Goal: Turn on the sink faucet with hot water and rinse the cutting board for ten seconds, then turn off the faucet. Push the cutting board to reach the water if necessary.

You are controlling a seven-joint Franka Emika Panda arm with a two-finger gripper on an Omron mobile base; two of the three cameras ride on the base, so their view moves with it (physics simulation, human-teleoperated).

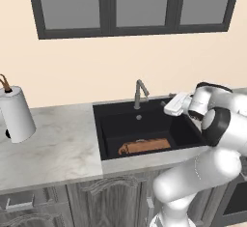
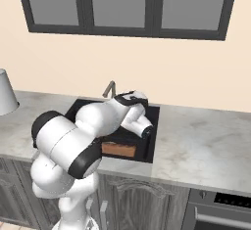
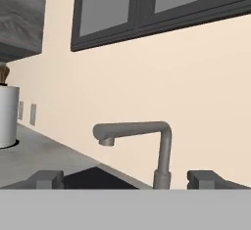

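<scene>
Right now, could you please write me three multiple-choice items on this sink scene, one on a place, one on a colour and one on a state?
1. Where does the cutting board lie?
A. on the worktop
B. in the sink, near its front wall
C. propped against the window

2. What colour is the sink?
A. black
B. white
C. steel grey

3. Is water running from the sink faucet?
A. yes, a strong stream
B. yes, a thin trickle
C. no, none shows

Answers: 1 B, the board rests flat on the basin floor. 2 A, the basin is matte black. 3 C, the hand view shows a dry spout.
</scene>
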